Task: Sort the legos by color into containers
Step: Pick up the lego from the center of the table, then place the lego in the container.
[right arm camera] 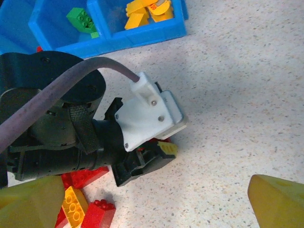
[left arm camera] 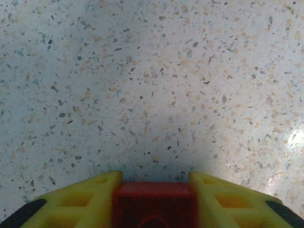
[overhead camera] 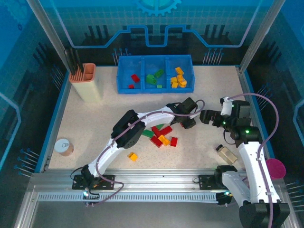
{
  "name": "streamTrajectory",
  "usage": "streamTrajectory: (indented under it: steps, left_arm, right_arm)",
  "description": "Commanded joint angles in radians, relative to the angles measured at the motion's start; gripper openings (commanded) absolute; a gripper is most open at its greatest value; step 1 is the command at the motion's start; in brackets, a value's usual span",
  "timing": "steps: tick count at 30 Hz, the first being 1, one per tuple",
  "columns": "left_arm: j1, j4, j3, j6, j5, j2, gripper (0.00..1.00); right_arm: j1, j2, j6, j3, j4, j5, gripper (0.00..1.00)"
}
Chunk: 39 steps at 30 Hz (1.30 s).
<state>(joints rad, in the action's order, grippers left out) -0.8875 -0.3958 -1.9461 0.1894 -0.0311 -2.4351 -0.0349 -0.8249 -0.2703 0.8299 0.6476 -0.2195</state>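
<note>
With the left pincer point(left arm camera: 154, 183) clamped on a red lego point(left arm camera: 154, 206) low over the bench point(left arm camera: 142, 71), lift straight up, then swing toward ten o'clock to the left compartment point(overhead camera: 126, 71), which holds the reds; the right pincer point(right arm camera: 152, 204) gapes wide, empty.

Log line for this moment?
phase: grasp | left gripper: shut on small red plastic lego brick | right gripper: open, empty | long blue plastic bin: partly filled

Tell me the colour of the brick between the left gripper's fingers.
Red; the brick shows best in the left wrist view.
</note>
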Motion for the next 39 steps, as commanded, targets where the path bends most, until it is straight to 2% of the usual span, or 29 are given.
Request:
streamTrajectory:
  steps: [1, 5, 10, 15, 19, 22, 26, 33, 35, 39]
  left_arm:
    - [-0.005, -0.125, 0.025, -0.014, 0.005, -0.03, 0.33]
    - [-0.004, -0.129, 0.04, -0.016, 0.006, -0.025, 0.25]
    - [0.005, -0.14, 0.059, -0.043, 0.015, 0.0, 0.18]
    - [0.039, -0.128, 0.104, -0.11, 0.016, 0.07, 0.15]
    - [0.067, -0.076, 0.16, -0.141, 0.005, 0.173, 0.14]
    - [0.095, -0.051, 0.168, -0.156, 0.001, 0.239, 0.13]
    - [0.143, -0.049, 0.165, -0.165, -0.029, 0.323, 0.13]
    - [0.299, -0.031, 0.187, -0.162, -0.132, 0.481, 0.14]
    - [0.359, -0.029, 0.18, -0.177, -0.189, 0.5, 0.14]
    - [0.488, -0.006, 0.149, -0.219, -0.229, 0.495, 0.14]
  right_arm:
    - [-0.017, 0.012, 0.021, -0.003, -0.028, -0.087, 1.0]
    - [-0.009, 0.043, 0.031, -0.011, -0.038, -0.158, 1.0]
    - [0.011, 0.046, 0.055, 0.014, 0.021, -0.164, 1.0]
    - [0.054, 0.079, 0.055, 0.039, 0.027, -0.267, 1.0]
    - [0.055, 0.128, -0.015, 0.044, 0.017, -0.347, 1.0]
    - [0.055, 0.162, -0.034, 0.044, -0.004, -0.298, 1.0]
    - [0.052, 0.132, -0.023, 0.044, -0.019, -0.229, 1.0]
    - [0.048, 0.082, -0.047, -0.035, -0.148, -0.208, 1.0]
    - [0.047, 0.048, -0.051, -0.048, -0.176, -0.212, 1.0]
    - [0.047, -0.011, -0.051, -0.059, -0.246, -0.227, 1.0]
